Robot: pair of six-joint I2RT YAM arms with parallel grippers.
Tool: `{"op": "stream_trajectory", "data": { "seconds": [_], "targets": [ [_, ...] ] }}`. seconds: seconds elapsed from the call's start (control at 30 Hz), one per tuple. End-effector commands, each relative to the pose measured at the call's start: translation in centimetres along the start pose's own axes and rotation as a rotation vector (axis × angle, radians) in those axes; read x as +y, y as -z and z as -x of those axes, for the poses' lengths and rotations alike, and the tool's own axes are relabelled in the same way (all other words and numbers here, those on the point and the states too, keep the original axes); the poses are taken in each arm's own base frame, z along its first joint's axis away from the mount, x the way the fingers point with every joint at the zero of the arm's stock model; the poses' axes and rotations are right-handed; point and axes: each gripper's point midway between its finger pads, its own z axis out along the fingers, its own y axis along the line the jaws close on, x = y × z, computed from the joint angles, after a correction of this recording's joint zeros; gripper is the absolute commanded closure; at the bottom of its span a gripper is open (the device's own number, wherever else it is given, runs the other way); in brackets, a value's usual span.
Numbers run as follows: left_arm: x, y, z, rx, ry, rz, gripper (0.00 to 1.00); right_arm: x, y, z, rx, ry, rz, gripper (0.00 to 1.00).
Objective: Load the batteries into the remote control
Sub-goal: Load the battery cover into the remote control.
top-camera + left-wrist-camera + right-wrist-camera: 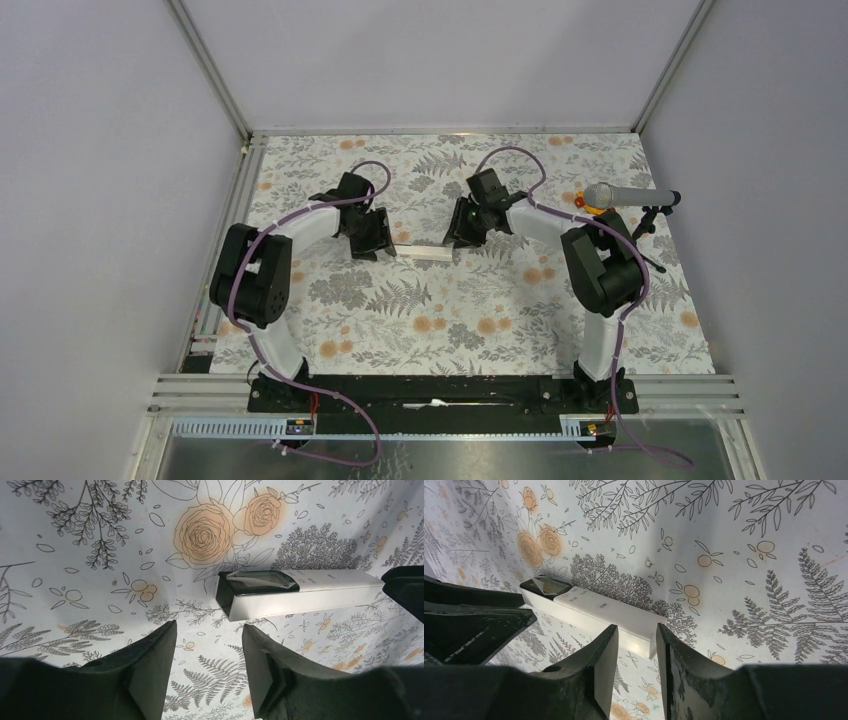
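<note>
Position: the remote control (424, 252) is laid flat on the floral table cover (450, 320), mid-table, crosswise between the 2 arms. Its dark grey end is turned toward the left arm and its white end toward the right arm.

Left side: the left gripper (209, 625) is held low over the cover. Its jaws are set moderately apart and nothing is held between them. The remote's dark, glossy end is seen just beyond the tips, off to one side of the gap and apart from both fingers.

Right side: the right gripper (637, 626) is lowered at the white end of the bar. Its jaws are parted by a narrow gap and nothing is clamped. The white end is seen just past the tips, in line with the gap. Whether the tips touch the bar cannot be told.

Surroundings: a grey microphone (612, 193) on a black stand (650, 222) is noted at the table's far right, well apart from the remote. An orange-and-yellow piece (580, 200) is seen just beside the microphone head.
</note>
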Motion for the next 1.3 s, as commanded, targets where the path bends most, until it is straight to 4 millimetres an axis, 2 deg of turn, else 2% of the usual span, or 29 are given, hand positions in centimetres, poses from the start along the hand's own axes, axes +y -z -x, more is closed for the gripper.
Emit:
{"op": "stream_trajectory", "data": {
  "seconds": [0.0,0.1,0.2,0.3,0.4,0.5,0.6,0.8,0.9,1.07,1.27],
  "targets": [
    [-0.8,2.6,2.0,-0.098,-0.044,-0.014,0.44,1.3,2.2,2.4,-0.072,0.1,0.025,0.56],
    [-0.9,3.3,2.3,-0.127,-0.041,-0.035,0.41,1.6,3.5,3.1,-0.108,0.138,0.022,0.49],
    [-1.3,3.7,2.7,-0.157,-0.032,-0.073,0.38,0.9,4.1,3.0,-0.12,0.145,-0.011,0.44],
    [-2.3,3.4,2.6,-0.152,-0.029,-0.136,0.32,0.6,3.8,2.0,-0.085,0.152,0.004,0.43],
    [-3.0,3.0,2.5,-0.134,-0.016,-0.183,0.17,1.4,3.4,1.0,-0.053,0.205,0.093,0.43],
    [-3.3,2.4,2.3,-0.123,-0.004,-0.207,0.13,2.2,3.3,0.1,-0.046,0.297,0.151,0.44],
    [-3.0,1.7,2.1,-0.108,0.013,-0.196,0.15,1.4,3.3,0.0,-0.057,0.33,0.102,0.45],
    [-3.6,0.5,2.0,-0.074,0.033,-0.22,0.32,0.1,3.0,-1.3,0.045,0.215,-0.021,0.5],
    [-3.7,0.0,1.7,-0.052,0.036,-0.225,0.41,0.0,2.5,-2.4,0.101,0.144,-0.024,0.52],
    [-3.4,-0.3,1.2,-0.033,0.043,-0.22,0.4,0.8,1.5,-3.2,0.144,0.064,0.013,0.51],
    [-3.2,-0.5,0.9,-0.021,0.045,-0.212,0.4,0.6,0.5,-3.4,0.163,0.047,0.013,0.5]
  ]
}}
